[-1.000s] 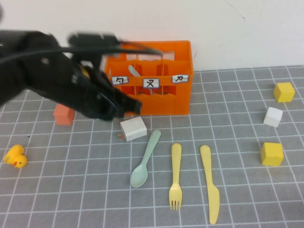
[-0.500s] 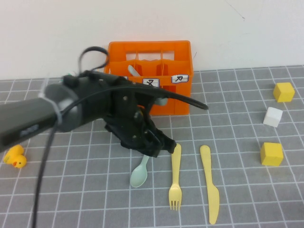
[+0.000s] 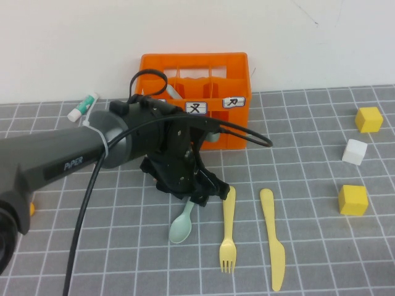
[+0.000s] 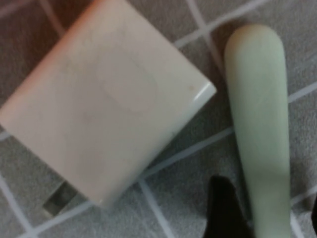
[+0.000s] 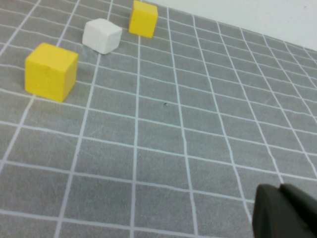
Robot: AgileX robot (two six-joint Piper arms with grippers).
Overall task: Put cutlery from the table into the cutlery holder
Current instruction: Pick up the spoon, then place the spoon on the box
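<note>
1. Grey and ruled with thin white lines, the table runs back to a plain white wall.
2. The cutlery holder, an orange crate with inner compartments and small white labels on its front, stands at the table's far edge against the wall; a grey piece leans inside it.
3. The left gripper is low over the table's middle, just in front of the crate, above the handle of the pale mint-green spoon. In the left wrist view its dark fingertips stand apart on either side of the spoon handle, not closed on it.
4. A white block lies just beside the spoon's handle in that wrist view.
5. The yellow fork and yellow knife lie side by side toward the table's near edge, next to the spoon.
6. Near the right edge sit two yellow cubes and a white cube.
7. A white-and-green tube lies at the far edge beside the crate.
8. The right gripper hangs over bare grid near the cubes, fingers closed, holding nothing.
</note>
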